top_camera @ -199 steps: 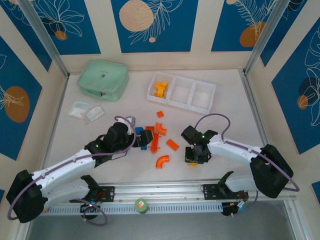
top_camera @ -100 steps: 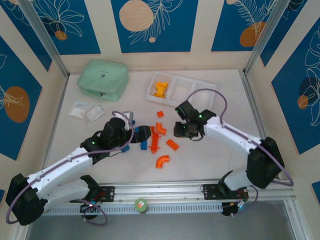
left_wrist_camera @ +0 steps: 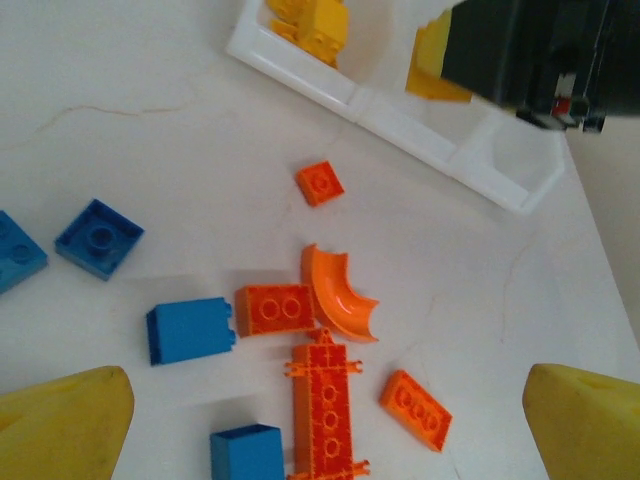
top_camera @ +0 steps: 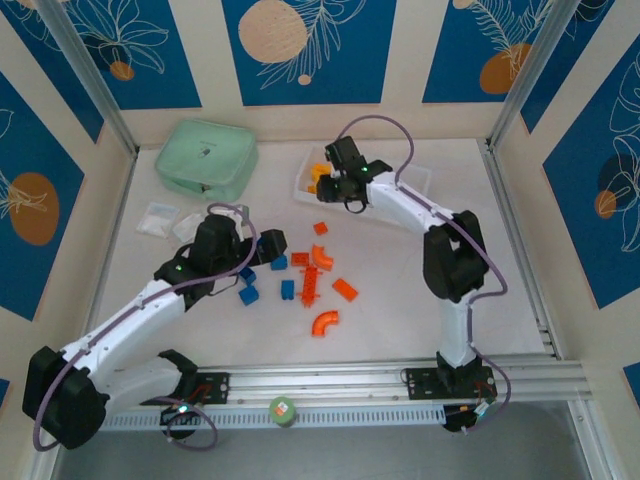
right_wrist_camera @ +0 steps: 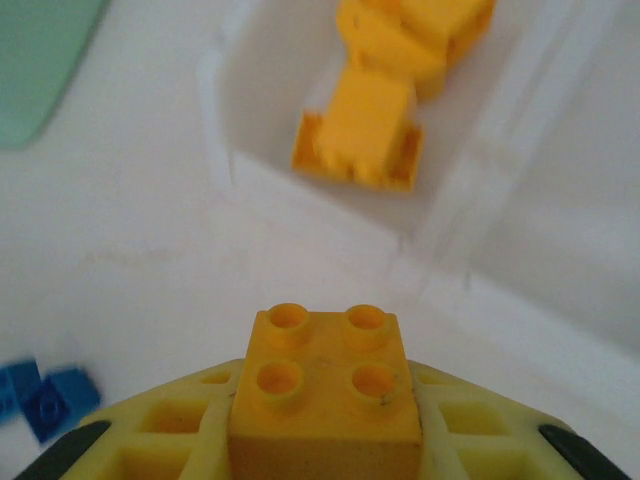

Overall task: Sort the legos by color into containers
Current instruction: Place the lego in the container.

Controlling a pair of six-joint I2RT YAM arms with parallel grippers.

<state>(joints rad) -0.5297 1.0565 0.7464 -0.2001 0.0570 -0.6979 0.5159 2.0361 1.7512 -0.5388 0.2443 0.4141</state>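
Swinging up from the near tabletop (top_camera: pixel 400 300) within the last second, the right end effector (top_camera: pixel 338 188) now hangs at the left compartment of the tray (top_camera: pixel 424 192), where yellow bricks (top_camera: pixel 320 177) already lie; the left end effector (top_camera: pixel 268 243) has drawn back from the loose legos (top_camera: pixel 311 285). From the left wrist, its fingers (left_wrist_camera: pixel 65 425) stand wide apart, holding nothing, above blue bricks (left_wrist_camera: pixel 190 330) and red-orange ones (left_wrist_camera: pixel 275 308). From the right wrist, a glossy yellow four-stud brick (right_wrist_camera: pixel 325 385) sits clenched between the pads, the yellow compartment ahead. I'd bring it squarely over that compartment and lower it before letting go, so it doesn't bounce out.
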